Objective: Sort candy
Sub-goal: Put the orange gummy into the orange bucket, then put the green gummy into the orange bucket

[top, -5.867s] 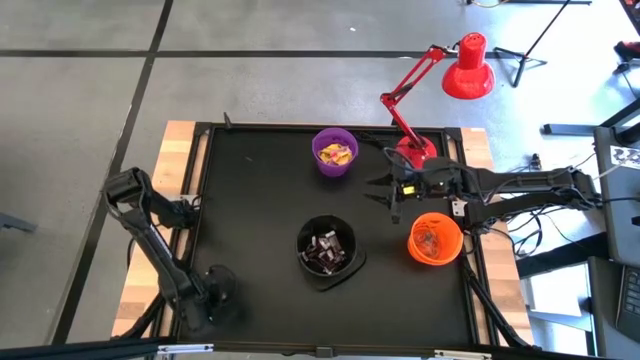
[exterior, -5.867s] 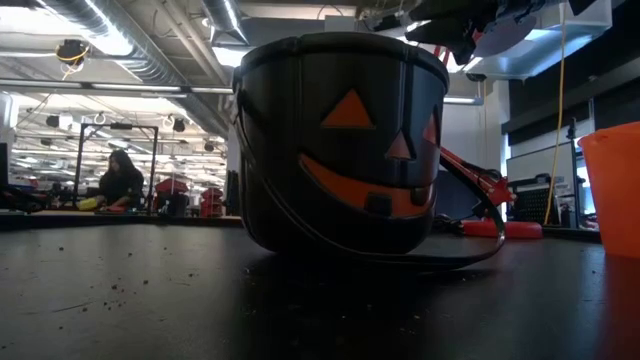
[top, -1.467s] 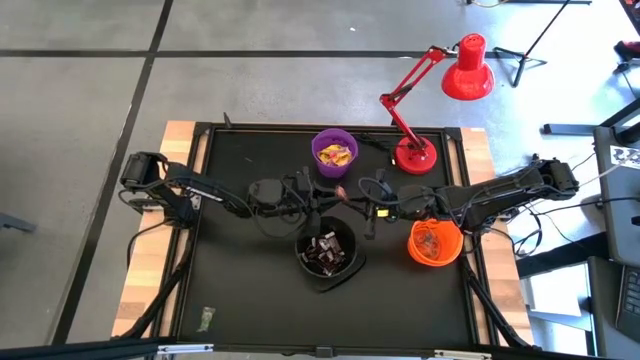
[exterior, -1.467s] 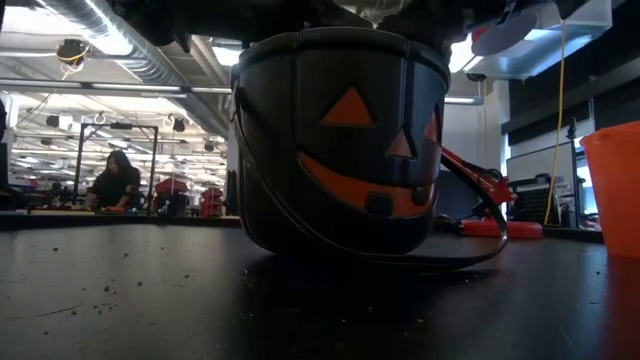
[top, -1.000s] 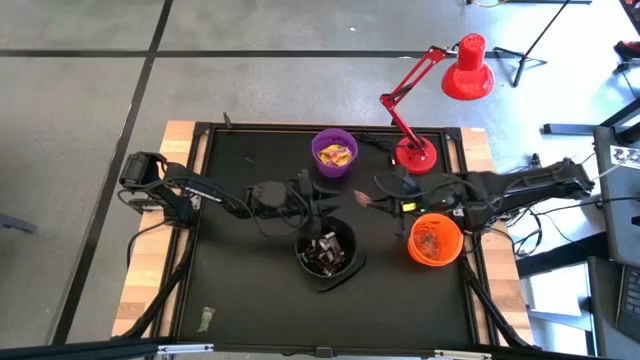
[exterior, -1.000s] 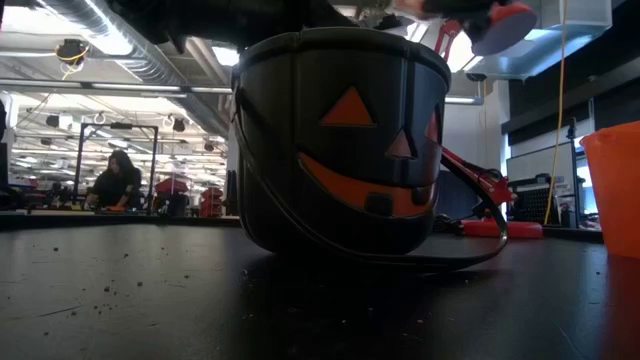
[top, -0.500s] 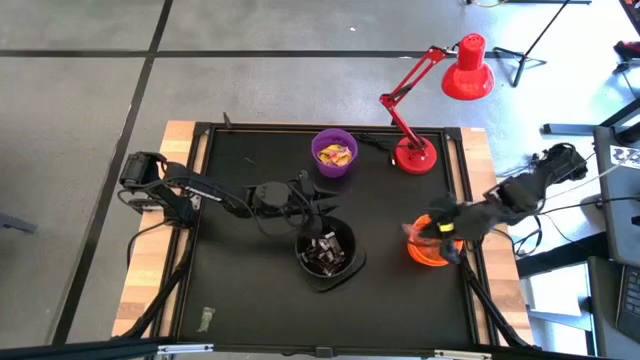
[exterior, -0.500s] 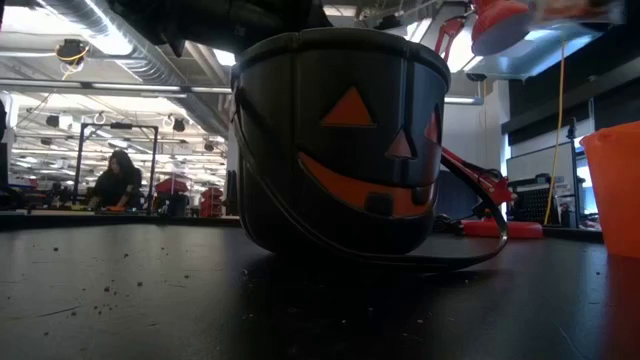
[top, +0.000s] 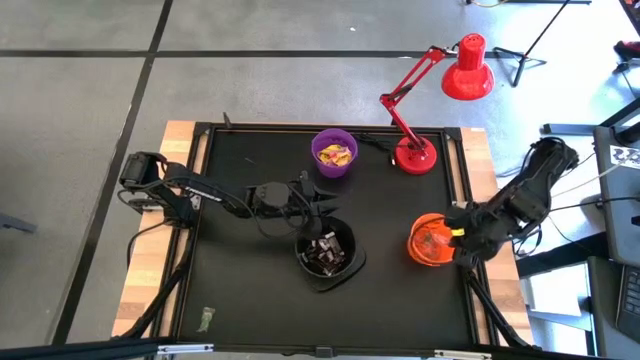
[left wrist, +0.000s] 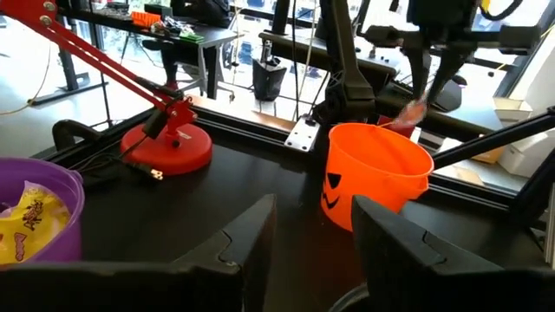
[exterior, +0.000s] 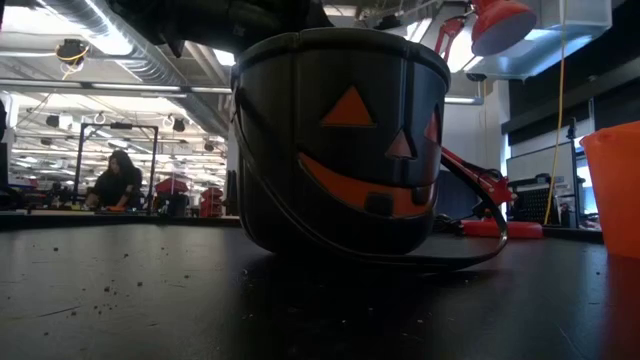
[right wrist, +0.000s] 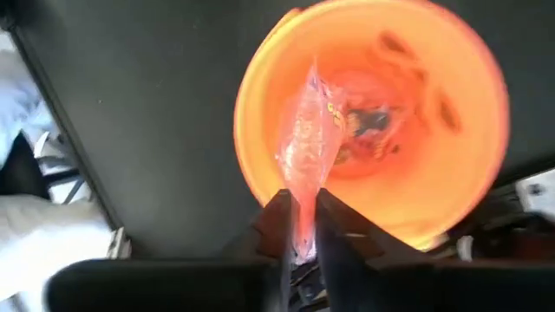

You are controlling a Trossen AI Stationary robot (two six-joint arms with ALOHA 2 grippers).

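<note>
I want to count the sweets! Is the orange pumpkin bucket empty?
Not empty. The right wrist view looks down into the round orange plastic bucket and shows a few small wrapped candy pieces lying on its bottom.

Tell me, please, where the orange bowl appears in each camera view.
High view: orange bowl, right of the black bowl.
Low view: only its side, at the right edge.
Left wrist view: centre-right.
Right wrist view: seen from above.
Shared landmark: the red lamp, missing from the right wrist view.
</note>
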